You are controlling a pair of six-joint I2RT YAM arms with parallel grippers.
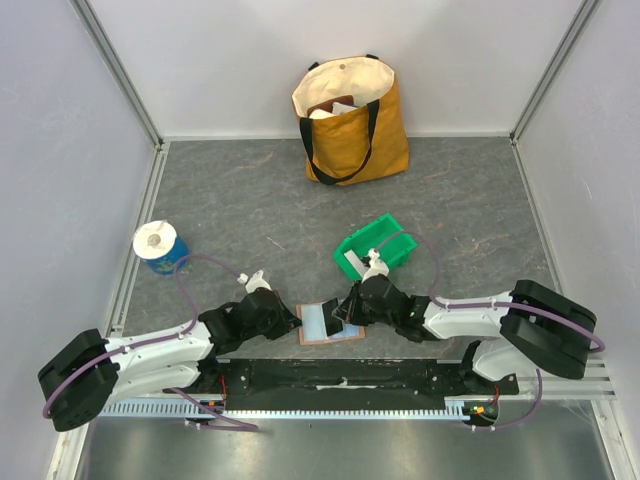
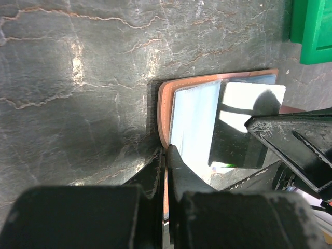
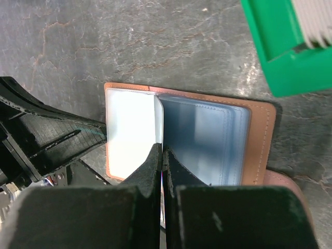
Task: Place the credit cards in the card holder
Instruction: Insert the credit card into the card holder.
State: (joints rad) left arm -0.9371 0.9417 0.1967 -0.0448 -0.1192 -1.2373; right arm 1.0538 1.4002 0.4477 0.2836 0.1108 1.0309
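Canvas tote behind card holder, overhead only

Card holder on table; bin near at 1 o'clock, bag beyond at 12, roll at 10.

In both wrist views, jaws partly hide the card holder.

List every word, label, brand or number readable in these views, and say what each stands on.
No text can be read in any view.
On the mustard-yellow canvas tote bag: no print shows.
On the blue cylindrical container with a white top: any marking is too small to read.
On the green plastic bin: no label shows.
On the terracotta-brown folding card holder: no lettering shows.
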